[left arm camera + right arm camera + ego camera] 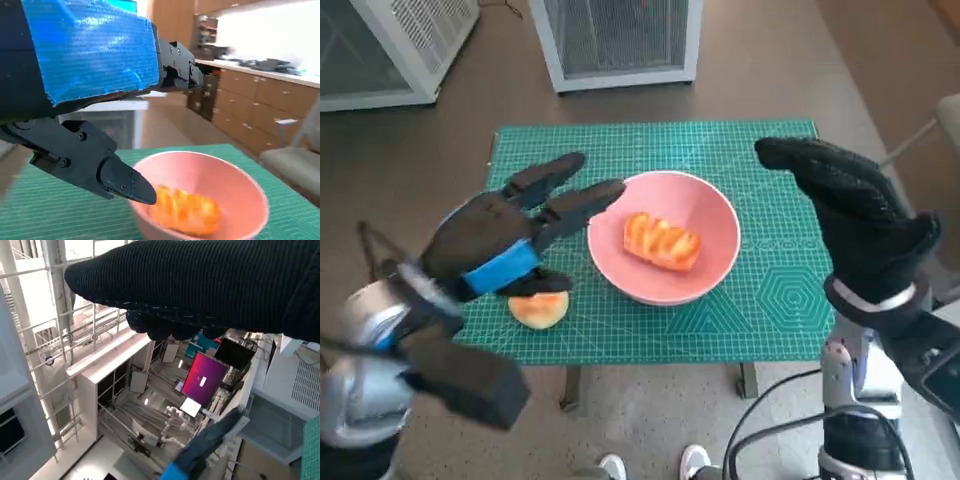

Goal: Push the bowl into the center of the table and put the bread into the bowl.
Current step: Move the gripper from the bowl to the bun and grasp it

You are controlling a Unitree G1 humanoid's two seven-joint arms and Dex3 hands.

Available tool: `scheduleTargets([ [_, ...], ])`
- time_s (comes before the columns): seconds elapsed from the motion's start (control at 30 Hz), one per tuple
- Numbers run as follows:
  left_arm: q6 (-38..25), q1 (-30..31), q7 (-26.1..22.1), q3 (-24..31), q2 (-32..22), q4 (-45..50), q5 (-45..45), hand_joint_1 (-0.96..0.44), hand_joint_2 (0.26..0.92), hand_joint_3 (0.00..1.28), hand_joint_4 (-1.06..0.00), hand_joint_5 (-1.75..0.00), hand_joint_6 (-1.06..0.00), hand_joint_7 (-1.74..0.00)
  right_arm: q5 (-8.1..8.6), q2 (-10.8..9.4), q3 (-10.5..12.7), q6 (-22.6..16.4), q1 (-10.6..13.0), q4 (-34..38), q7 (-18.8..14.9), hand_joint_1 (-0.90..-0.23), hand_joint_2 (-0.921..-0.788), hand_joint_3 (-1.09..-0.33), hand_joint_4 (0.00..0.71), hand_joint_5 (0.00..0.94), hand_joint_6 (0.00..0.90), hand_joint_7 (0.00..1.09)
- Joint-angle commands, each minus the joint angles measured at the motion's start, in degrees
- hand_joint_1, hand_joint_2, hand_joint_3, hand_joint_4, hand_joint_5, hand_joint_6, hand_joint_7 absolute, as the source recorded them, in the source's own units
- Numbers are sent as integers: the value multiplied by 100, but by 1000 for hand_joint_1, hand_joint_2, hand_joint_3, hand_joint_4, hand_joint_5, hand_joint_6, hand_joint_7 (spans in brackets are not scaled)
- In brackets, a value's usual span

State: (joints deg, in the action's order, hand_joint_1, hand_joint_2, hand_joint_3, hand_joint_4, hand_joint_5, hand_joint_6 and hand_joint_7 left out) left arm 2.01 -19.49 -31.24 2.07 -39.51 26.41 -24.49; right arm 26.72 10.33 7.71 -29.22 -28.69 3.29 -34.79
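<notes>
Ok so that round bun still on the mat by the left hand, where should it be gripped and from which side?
Probably from above, fingers closing across the round bun's sides. It lies flat and low on the green mat, so its sides offer little for a sideways approach. The left hand hangs over its far edge, empty. The pink bowl already holds a glazed bread.
</notes>
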Motion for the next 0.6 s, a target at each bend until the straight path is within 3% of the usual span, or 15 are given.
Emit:
scheduleTargets([
  [0.03, -234, 431, -210, 345, -234, 471, 55, -332, 768, 0, -166, -12, -275, -124, 27, 60, -5, 105, 126, -12, -73, -508, -921, -479, 386, 0, 125, 538],
  [0.6, -373, 1522, -161, 501, -233, 651, -90, -325, 762, 3, -185, -6, -304, -87, 98, 80, 16, 201, 120, -25, -141, -504, -921, -481, 387, 0, 114, 539],
])
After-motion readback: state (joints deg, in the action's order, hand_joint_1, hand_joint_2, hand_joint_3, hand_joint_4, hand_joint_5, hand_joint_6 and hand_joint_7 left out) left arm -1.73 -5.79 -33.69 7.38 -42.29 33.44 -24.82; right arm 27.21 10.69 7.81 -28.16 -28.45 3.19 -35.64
